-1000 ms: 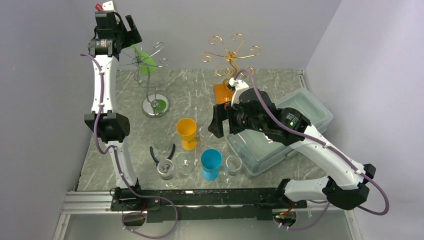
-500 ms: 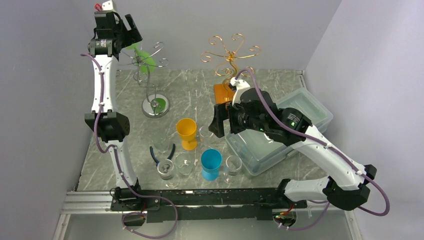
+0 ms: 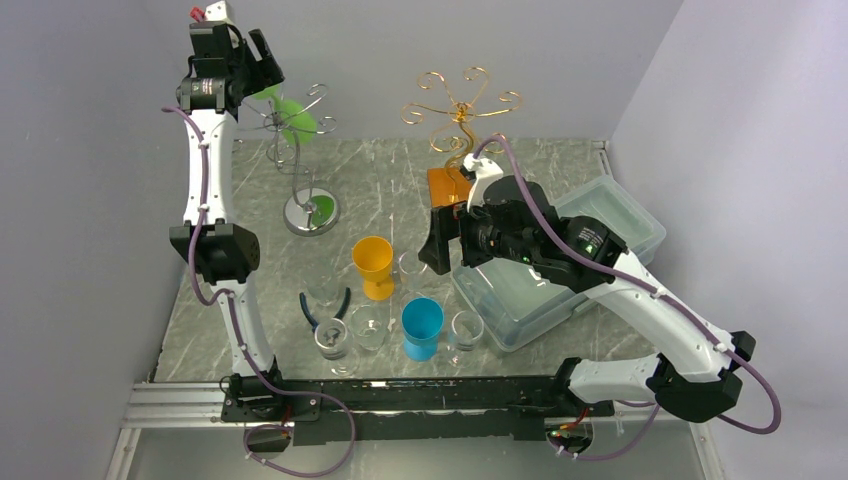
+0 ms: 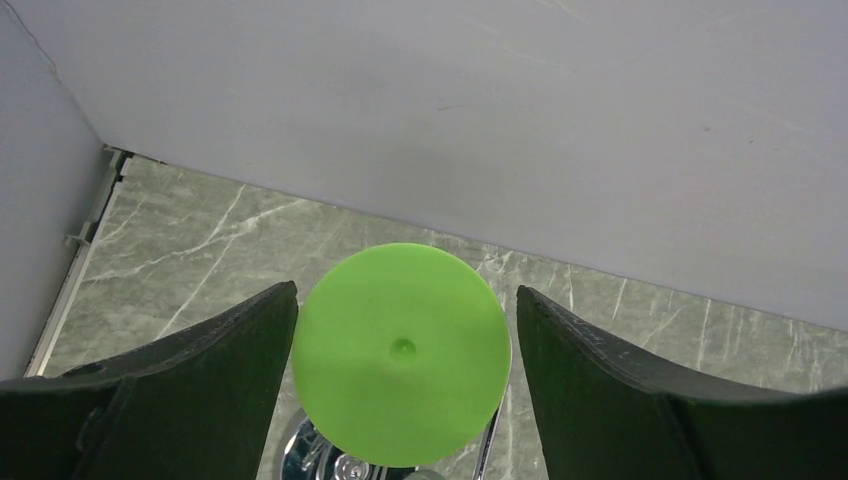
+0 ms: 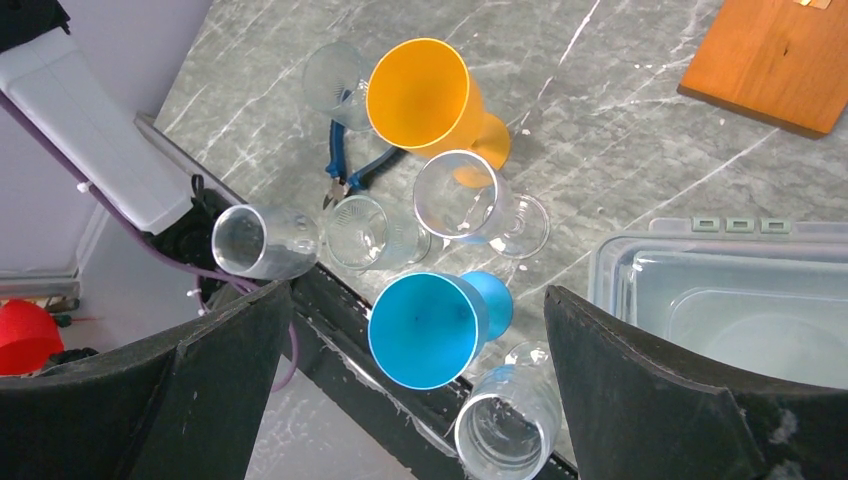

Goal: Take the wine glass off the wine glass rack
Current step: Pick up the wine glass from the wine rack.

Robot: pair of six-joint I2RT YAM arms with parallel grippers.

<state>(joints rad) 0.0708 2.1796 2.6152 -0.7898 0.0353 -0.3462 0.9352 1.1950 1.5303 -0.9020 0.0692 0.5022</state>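
A green wine glass (image 3: 297, 119) hangs upside down on the silver wire rack (image 3: 310, 212) at the back left. In the left wrist view its round green foot (image 4: 400, 350) sits between my left gripper's (image 4: 405, 290) open jaws, close to both fingers. The rack's chrome base (image 4: 335, 462) shows below it. In the top view my left gripper (image 3: 262, 68) is raised high at the rack's top. My right gripper (image 3: 437, 242) is open and empty, hovering above the cups in the middle of the table (image 5: 418, 290).
An empty gold wire rack (image 3: 460, 100) on a wooden base (image 3: 445, 185) stands at the back centre. An orange goblet (image 3: 373, 262), a blue goblet (image 3: 421, 326), several clear glasses (image 3: 332, 338) and blue-handled pliers (image 3: 322, 305) sit near the front. A clear plastic bin (image 3: 570, 250) lies at the right.
The green glass has shifted slightly up and to the right on the rack. The right arm has hardly moved. The left gripper has hardly moved.
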